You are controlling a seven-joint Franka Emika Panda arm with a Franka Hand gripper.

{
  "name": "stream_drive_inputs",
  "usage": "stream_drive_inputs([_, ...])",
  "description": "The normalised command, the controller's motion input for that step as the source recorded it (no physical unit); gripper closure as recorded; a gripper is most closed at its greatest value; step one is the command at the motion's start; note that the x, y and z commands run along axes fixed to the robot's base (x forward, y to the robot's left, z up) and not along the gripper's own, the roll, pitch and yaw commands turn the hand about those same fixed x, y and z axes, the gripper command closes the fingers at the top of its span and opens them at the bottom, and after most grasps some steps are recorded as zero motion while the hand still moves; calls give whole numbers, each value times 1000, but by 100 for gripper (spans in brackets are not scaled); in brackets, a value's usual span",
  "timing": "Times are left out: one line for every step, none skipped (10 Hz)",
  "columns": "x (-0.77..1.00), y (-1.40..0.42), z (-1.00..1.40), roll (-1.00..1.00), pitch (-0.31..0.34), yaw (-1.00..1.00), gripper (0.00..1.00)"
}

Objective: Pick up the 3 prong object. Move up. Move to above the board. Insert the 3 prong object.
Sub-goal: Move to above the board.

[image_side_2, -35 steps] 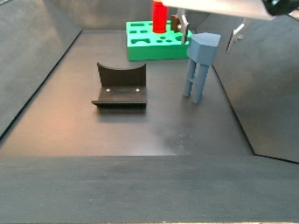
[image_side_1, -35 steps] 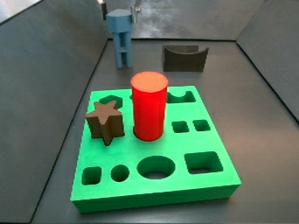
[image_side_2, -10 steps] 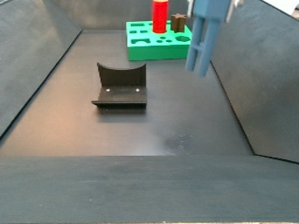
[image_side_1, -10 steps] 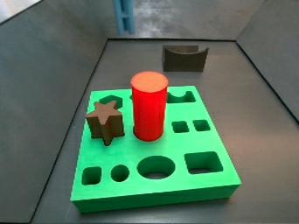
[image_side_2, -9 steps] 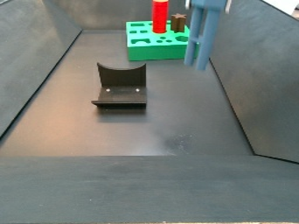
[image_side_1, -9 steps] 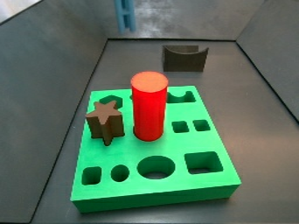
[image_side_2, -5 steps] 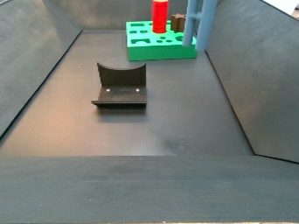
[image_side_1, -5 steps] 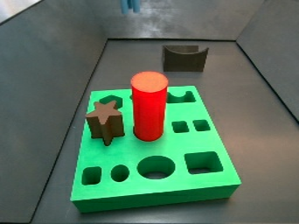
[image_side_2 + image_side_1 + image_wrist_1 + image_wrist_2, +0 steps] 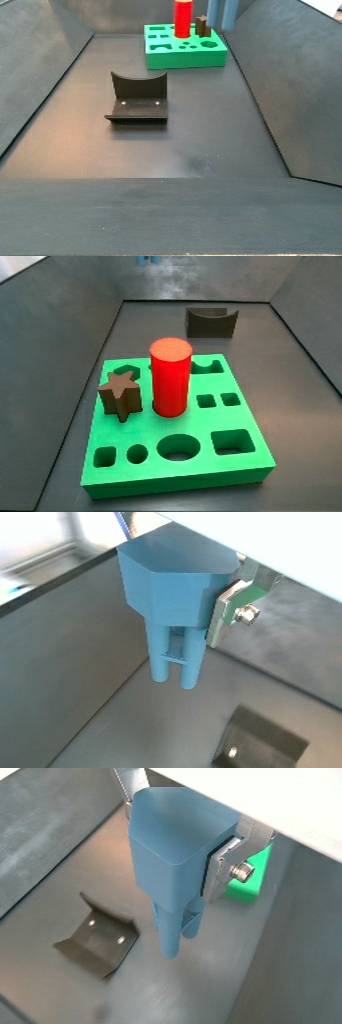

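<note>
Wrist views: fingers (image 9: 230,860) (gripper (image 9: 181,843)) clasp 3 prong object (image 9: 171,602).

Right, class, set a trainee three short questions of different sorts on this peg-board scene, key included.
1. True or false: the gripper holds the 3 prong object off the floor.
2. Which piece stands tallest on the board? A red cylinder, B star-shaped block.
3. Fill in: the dark grey notched block lies on the ___, apart from the board.

Key: 1 true; 2 A; 3 floor.
</note>
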Motion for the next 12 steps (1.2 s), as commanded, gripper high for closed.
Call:
stream_drive_inputs([264,-1000,166,-295,266,637,100])
stream_drive_inputs([265,-1000,168,-209,212,478,100])
stream_drive_inputs([265,-1000,175,-68,132,253,100])
stream_drive_inputs([270,-1000,175,-32,97,148,100])
stream_drive_inputs([282,-1000,177,-10,95,70,100])
stream_drive_inputs([294,-1000,181,-12,102,51,100])
stream_drive_inputs([320,-1000,185,13,115,31,100])
stream_drive_inputs([334,-1000,188,18,119,17,100])
stream_drive_inputs([304,-764,150,52,143,13,100])
stream_drive_inputs([261,-565,112,62,146,12,100])
stream_drive_inputs([176,-292,63,67,134,12,100])
stream_drive_inputs([124,-188,47,72,113,11,100])
